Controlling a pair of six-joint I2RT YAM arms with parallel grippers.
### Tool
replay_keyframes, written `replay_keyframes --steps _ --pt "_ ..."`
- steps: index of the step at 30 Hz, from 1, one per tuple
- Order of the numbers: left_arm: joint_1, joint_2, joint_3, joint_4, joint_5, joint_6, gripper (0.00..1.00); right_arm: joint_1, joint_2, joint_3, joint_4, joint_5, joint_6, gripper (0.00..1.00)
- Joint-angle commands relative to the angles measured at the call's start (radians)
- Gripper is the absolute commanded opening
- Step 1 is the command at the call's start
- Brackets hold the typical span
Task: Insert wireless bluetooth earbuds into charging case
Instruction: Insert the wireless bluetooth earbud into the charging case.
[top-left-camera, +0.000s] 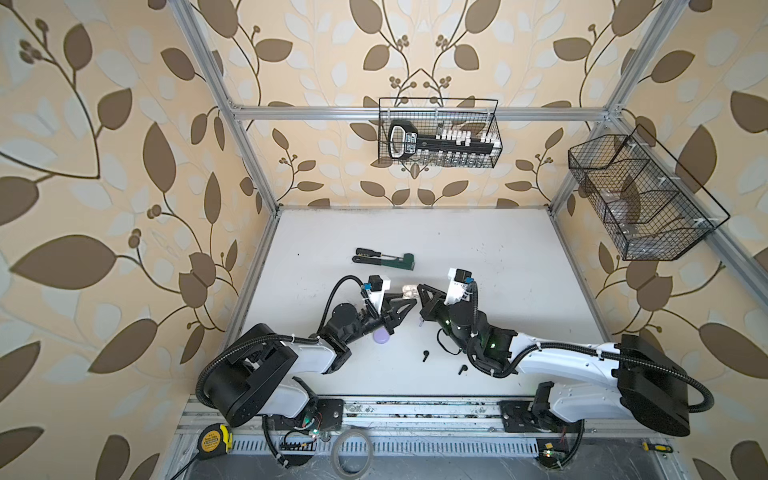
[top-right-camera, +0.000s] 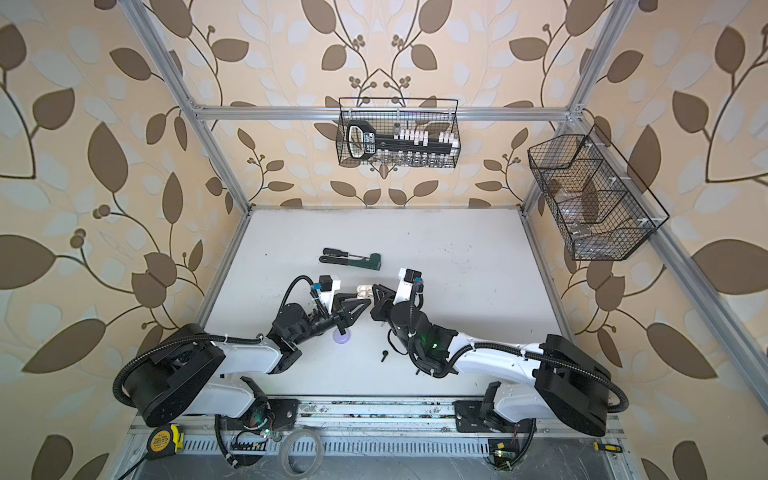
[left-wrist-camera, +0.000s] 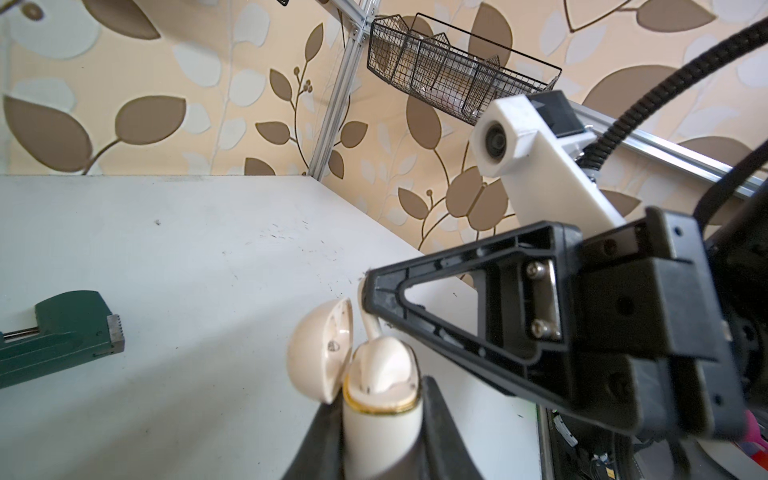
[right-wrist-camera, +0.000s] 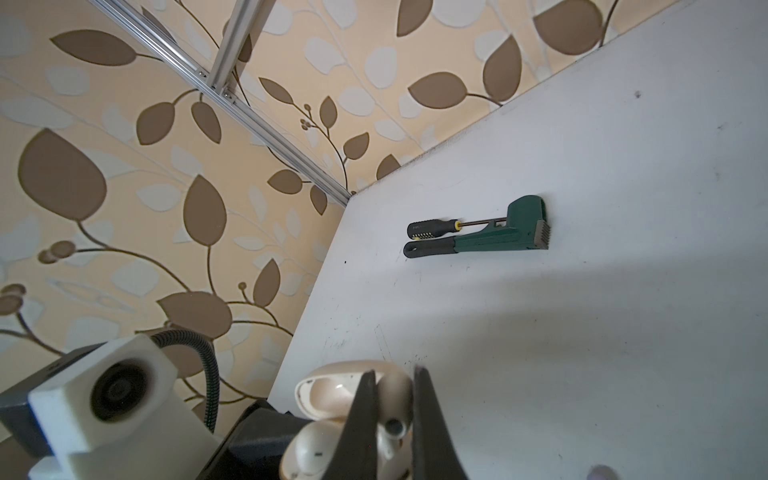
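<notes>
Early going — the left tool (left-wrist-camera: 379, 401) clamps the open white case (left-wrist-camera: 374, 422) in the middle of the worktop (top-left-camera: 498, 270), one white bud (left-wrist-camera: 384, 361) looks seated, the right tool (right-wrist-camera: 394, 376) pinches the other white bud (right-wrist-camera: 392, 428) at its mouth — two black buds (top-left-camera: 425, 355) (top-left-camera: 461, 369) lie loose nearer, unstowed.

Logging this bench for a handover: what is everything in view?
charging case: one, cream, open, in left gripper
white earbuds: two apparently, white, one in case, one in right gripper
black earbuds: two, black, table's near part
lilac case: one, lilac, table, half hidden
wrench: one, green, table's far part
screwdriver: one, black-handled, beside wrench
wire baskets: two, black, hung back and right
tape measure: one, yellow, front edge
left gripper: black, shut on charging case
right gripper: black, shut on white earbud
</notes>
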Motion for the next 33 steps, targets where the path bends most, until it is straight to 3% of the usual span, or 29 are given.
replay_keyframes --steps 1,15,20,22,33 --pt "0.000 -0.052 0.008 0.119 -0.051 0.004 0.00 0.036 -0.005 -0.041 -0.008 -0.009 0.017 0.09" --pt "0.000 -0.062 0.003 0.118 -0.054 0.002 0.00 0.080 -0.013 -0.051 0.049 0.003 -0.013 0.12" --pt "0.000 -0.066 -0.002 0.118 -0.045 0.017 0.00 0.081 -0.039 -0.054 0.037 0.005 -0.029 0.36" --pt "0.000 -0.069 -0.005 0.119 -0.040 0.028 0.00 0.082 -0.062 -0.056 0.027 0.002 -0.050 0.41" --pt "0.000 -0.104 -0.049 0.118 0.064 0.189 0.00 0.088 -0.358 -0.109 -0.210 0.074 -0.152 0.37"
